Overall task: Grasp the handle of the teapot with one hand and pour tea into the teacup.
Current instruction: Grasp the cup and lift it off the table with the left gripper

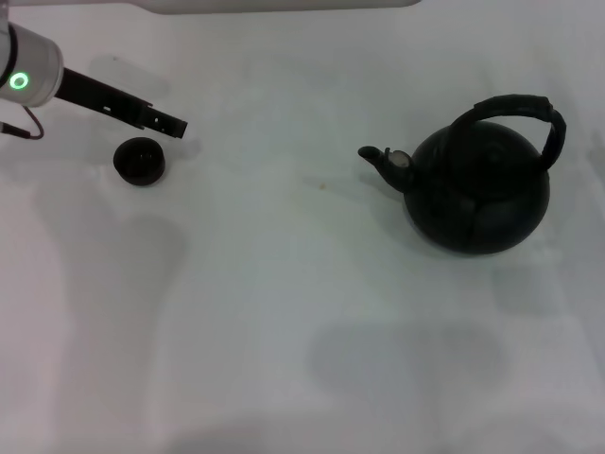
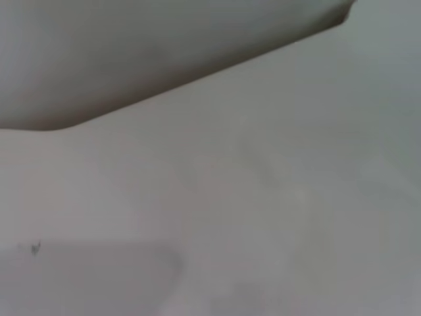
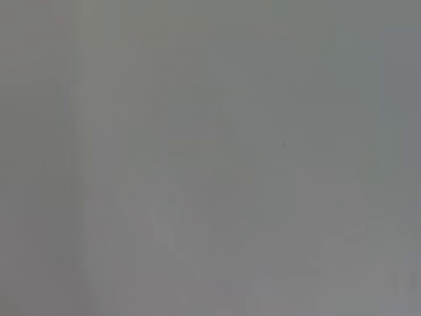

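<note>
Currently the teapot (image 1: pixel 477 194) stands upright on the white table (image 1: pixel 284 312) at the robot's right in the head view, its round matte-black body resting flat on the surface. Its handle (image 1: pixel 518 112), a thick black arched loop with a ribbed look, spans the top of the pot and is free of any contact. The short curved spout (image 1: pixel 381 159) points toward the robot's left, in the direction of the teacup (image 1: pixel 140 160). The teacup, a low black handleless cup, sits on the table well apart from the teapot, at the far left of the work area. The left gripper (image 1: pixel 173 125) hangs just beside the cup, on its far side, at the end of a dark slim forearm section that extends from a white wrist housing with a green ring light (image 1: pixel 18 81); whether it touches the cup cannot be told, and whether its fingers are apart or together cannot be told. The left wrist view shows only the white surface and a pale edge. The right wrist view shows only a uniform grey field
</note>
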Robot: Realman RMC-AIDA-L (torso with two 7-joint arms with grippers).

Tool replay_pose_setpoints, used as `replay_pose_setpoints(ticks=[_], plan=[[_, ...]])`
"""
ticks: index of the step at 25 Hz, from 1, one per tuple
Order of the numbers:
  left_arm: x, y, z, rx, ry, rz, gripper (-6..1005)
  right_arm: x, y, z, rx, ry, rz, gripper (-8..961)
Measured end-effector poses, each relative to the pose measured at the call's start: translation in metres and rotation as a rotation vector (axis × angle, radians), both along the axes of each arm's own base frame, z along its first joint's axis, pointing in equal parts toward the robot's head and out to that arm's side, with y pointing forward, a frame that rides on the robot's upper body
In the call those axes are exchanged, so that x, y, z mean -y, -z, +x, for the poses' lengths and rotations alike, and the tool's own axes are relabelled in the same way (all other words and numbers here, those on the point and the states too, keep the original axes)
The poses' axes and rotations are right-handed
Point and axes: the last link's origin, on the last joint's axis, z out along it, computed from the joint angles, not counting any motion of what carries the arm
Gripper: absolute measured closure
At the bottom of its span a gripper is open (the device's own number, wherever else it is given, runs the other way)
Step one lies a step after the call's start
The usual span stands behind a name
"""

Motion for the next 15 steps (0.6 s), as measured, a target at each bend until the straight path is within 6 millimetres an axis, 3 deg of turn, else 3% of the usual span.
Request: replay_pose_setpoints(ticks=[15], plan=[[0.004,0.0016,-0.0037,-0.044,-0.029,-0.035,137,0.0,0.0002,0.0008,0.001,0.005,-0.002,77]])
